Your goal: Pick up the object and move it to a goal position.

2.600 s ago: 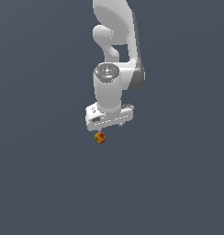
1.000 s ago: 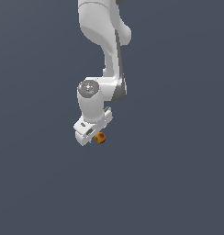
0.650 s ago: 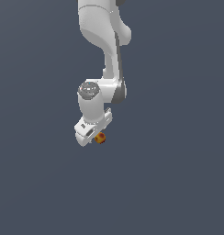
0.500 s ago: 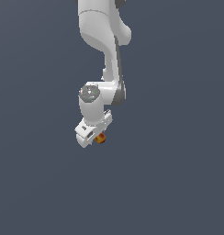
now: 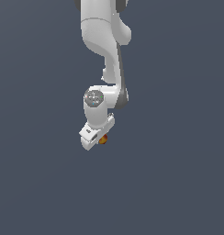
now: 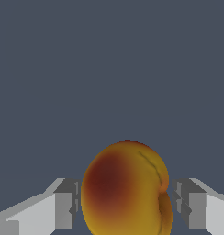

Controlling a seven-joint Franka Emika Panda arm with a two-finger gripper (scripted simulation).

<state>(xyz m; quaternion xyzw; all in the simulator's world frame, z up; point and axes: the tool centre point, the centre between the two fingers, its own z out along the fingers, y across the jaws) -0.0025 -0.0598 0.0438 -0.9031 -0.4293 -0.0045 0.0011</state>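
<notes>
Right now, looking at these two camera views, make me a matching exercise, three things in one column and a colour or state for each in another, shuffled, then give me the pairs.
Column one:
1. peach
2. gripper
3. background

Column two:
A. plain dark blue-grey
B. orange-yellow with a dark red patch
C. white, with a grey finger on either side of the fruit-like thing

Pairs: 1-B, 2-C, 3-A. In the exterior view the peach sits at the gripper under the arm's white wrist.
</notes>
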